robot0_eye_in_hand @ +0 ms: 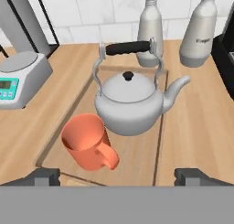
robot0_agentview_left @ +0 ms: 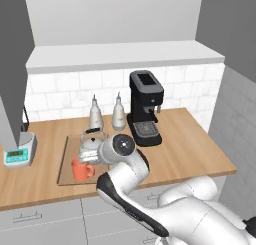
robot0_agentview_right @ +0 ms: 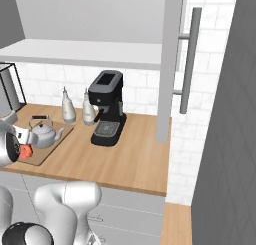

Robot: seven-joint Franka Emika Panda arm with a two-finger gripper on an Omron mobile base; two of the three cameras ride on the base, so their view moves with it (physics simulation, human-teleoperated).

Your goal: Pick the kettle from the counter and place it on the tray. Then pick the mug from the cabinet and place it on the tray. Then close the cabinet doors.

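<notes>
Mug (robot0_eye_in_hand: 87, 142) and kettle (robot0_eye_in_hand: 130, 102) both stand on the tray (robot0_eye_in_hand: 141, 161), mug just beside the kettle; fingers (robot0_eye_in_hand: 42, 177) spread wide, holding nothing; what remains, I judge, is the cabinet doors (robot0_agentview_right: 168, 64): stiff, light-swinging panels, best pushed near the bar handle (robot0_agentview_right: 189, 59).

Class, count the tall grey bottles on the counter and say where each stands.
2. One bottle stands behind the kettle; the other bottle stands beside it, nearer the coffee machine.

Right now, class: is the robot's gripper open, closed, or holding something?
Gripper: open and empty, above the near edge of the tray, clear of the mug.
</notes>
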